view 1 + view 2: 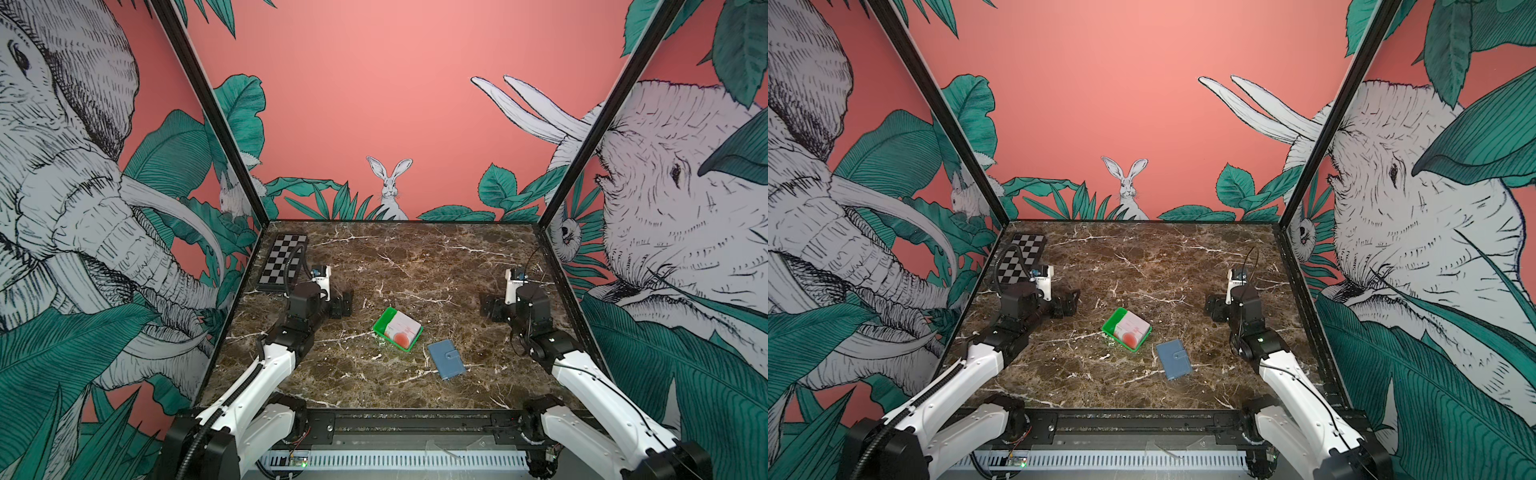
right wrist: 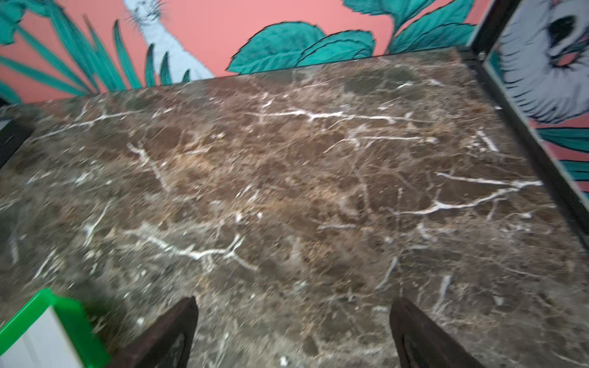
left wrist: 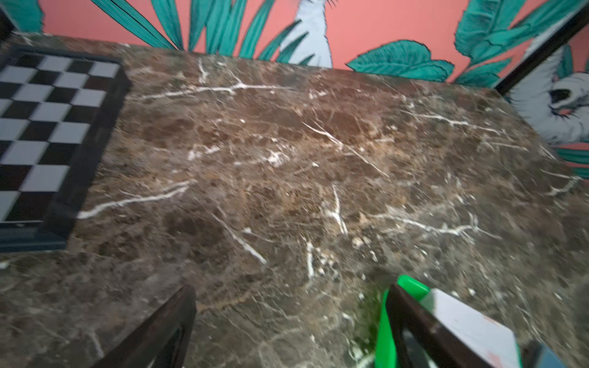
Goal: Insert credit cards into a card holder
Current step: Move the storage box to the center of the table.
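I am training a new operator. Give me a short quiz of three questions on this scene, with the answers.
1. True or false: the card holder lies shut on the table.
2. Where are the credit cards? A: in the green tray. B: inside the card holder. C: bare on the table.
3. Fill in: the left gripper and the right gripper are both ____.
Key: 1 true; 2 A; 3 open.

Soft, even light, faint shadows. Both top views are sharp but bent at the edges; both wrist views blur the marble tabletop [image 3: 287,178].
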`<state>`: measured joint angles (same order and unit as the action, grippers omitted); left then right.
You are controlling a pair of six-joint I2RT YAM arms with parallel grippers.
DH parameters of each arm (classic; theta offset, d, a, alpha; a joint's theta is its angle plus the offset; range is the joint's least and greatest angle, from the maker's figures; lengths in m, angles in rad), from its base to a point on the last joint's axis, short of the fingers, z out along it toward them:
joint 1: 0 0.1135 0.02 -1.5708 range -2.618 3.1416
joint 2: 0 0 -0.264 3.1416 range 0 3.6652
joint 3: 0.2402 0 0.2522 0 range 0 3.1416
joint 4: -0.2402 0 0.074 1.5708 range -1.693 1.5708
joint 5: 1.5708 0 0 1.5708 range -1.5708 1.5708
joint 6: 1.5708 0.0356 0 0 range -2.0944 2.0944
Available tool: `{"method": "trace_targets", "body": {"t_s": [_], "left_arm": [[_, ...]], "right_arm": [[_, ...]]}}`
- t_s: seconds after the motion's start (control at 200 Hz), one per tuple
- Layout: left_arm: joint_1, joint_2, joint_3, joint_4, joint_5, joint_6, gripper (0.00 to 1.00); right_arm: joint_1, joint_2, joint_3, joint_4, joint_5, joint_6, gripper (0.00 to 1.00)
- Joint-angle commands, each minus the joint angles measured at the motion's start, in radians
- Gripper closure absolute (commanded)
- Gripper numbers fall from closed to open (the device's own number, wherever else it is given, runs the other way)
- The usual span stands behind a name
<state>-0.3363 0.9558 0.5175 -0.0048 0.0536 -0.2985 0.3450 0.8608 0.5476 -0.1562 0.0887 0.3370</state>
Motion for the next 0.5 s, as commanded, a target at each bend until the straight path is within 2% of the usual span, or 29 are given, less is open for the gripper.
{"method": "trace_targets", "body": {"t_s": [0.0,0.235,0.385,0.49], "left_arm": [[-0.045,-0.037,0.02,-0.164,0.046,-0.113,0.07],[-0.151,-0.025,0.002,-0.238,0.124,-0.226,0.08],[-0.16,0.026,-0.025,-0.165,0.253,-0.292,0.11],[-0.168,0.073,-0.026,-0.138,0.281,-0.313,0.16]], "right_arm": [[0.092,-0.034,0.014,-0.145,-0.015,0.053,0.09],[0.349,-0.002,0.039,-0.258,0.016,0.111,0.13],[0.511,0.071,0.052,-0.236,0.051,0.153,0.15],[0.614,0.143,0.067,-0.188,0.085,0.193,0.2]]}}
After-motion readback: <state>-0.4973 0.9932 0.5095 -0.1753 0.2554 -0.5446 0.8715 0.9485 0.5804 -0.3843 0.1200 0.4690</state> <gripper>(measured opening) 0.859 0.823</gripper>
